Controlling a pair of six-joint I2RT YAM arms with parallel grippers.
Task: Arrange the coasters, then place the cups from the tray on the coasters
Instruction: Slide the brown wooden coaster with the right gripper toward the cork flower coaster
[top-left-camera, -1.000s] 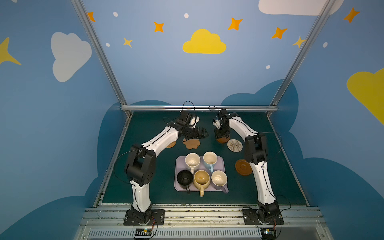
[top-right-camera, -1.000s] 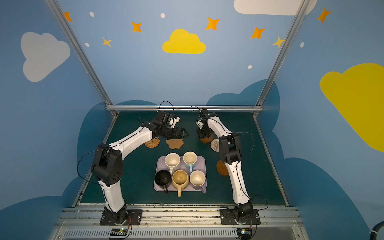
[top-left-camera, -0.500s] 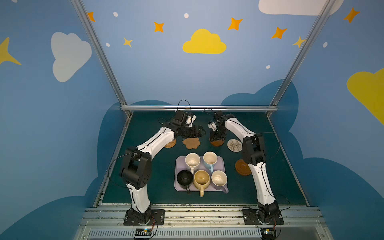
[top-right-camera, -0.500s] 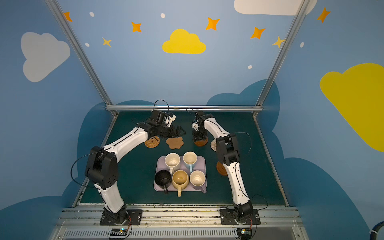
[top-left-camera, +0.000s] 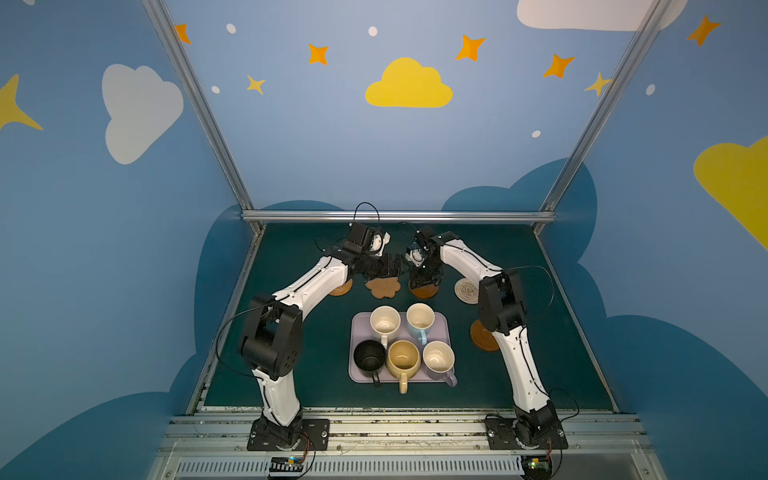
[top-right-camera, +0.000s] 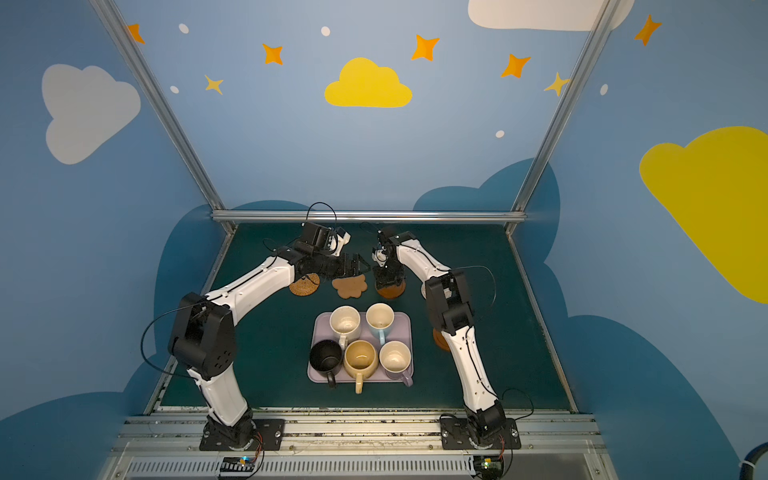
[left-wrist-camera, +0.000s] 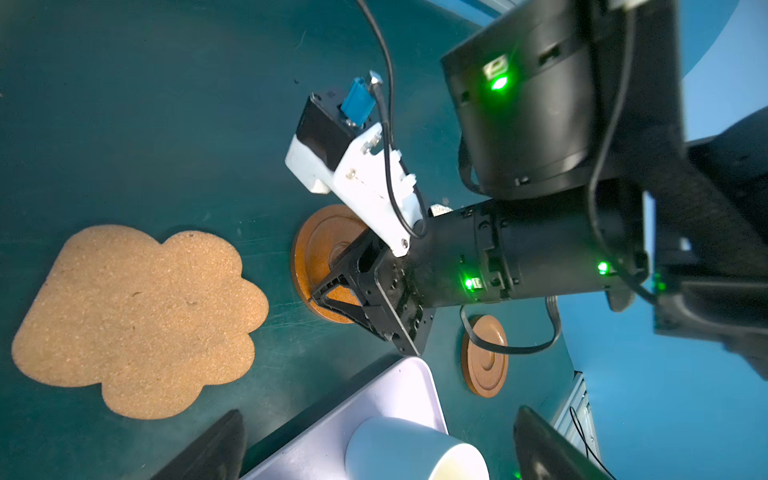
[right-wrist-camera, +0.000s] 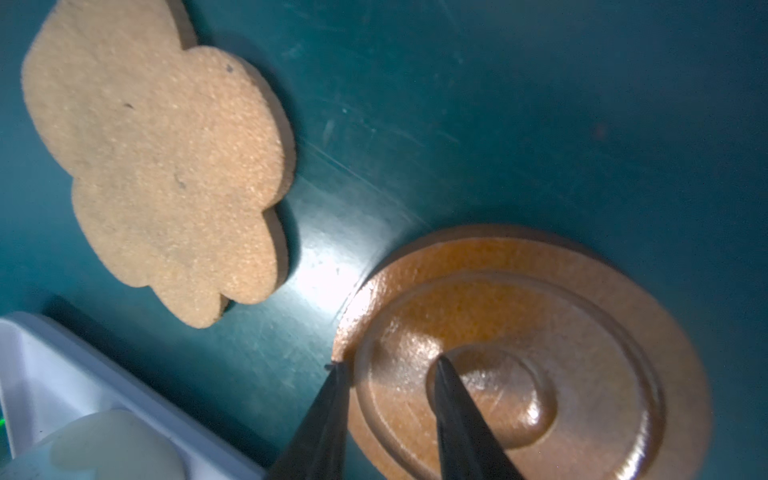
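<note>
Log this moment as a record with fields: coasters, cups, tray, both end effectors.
coasters: five on the green table; far row of tan woven round, flower-shaped, wooden disc, pale woven round; second wooden disc to the right of the tray
cups: cream, light blue, black, mustard, lilac; all upright on the tray
tray: lilac, no cup removed yet
left end effector: open, empty, by the flower-shaped coaster
right end effector: closed on wooden disc, one fingertip outside its edge, one in its centre dish

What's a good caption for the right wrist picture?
Right gripper pinching a wooden coaster by its rim, beside the flower coaster.
</note>
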